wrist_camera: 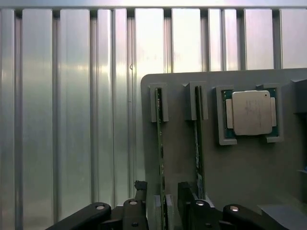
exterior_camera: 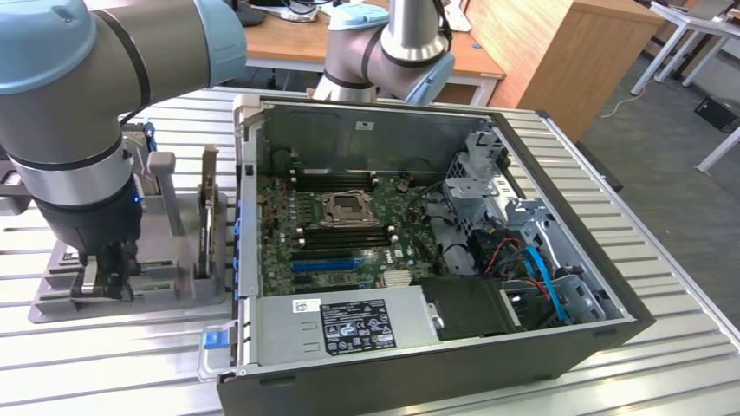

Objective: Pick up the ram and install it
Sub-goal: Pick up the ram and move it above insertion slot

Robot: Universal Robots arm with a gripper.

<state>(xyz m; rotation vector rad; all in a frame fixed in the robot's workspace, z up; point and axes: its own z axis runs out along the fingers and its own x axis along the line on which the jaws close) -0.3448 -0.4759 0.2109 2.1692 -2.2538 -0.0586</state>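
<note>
Two rams stand on edge in slots of a grey holder [wrist_camera: 240, 182]. My gripper [wrist_camera: 162, 189] hangs right over one ram [wrist_camera: 159, 139], with a dark finger [wrist_camera: 140, 189] on one side and the other finger on the opposite side. A narrow gap shows on each side of the stick, so the jaws are open around it. The second ram [wrist_camera: 197, 139] stands parallel beside it, outside the fingers. In the exterior view my gripper [exterior_camera: 102, 282] is down at the holder [exterior_camera: 173, 295] at the exterior view's left of the open computer case [exterior_camera: 555, 338].
A processor chip [wrist_camera: 249, 112] lies in a pocket of the holder beside the rams. An upright card [exterior_camera: 208, 217] stands in the holder near the case wall. The motherboard [exterior_camera: 289, 251] lies in the case, with a power supply [exterior_camera: 347, 325] and cables [exterior_camera: 532, 269]. The table is ribbed metal [wrist_camera: 72, 120].
</note>
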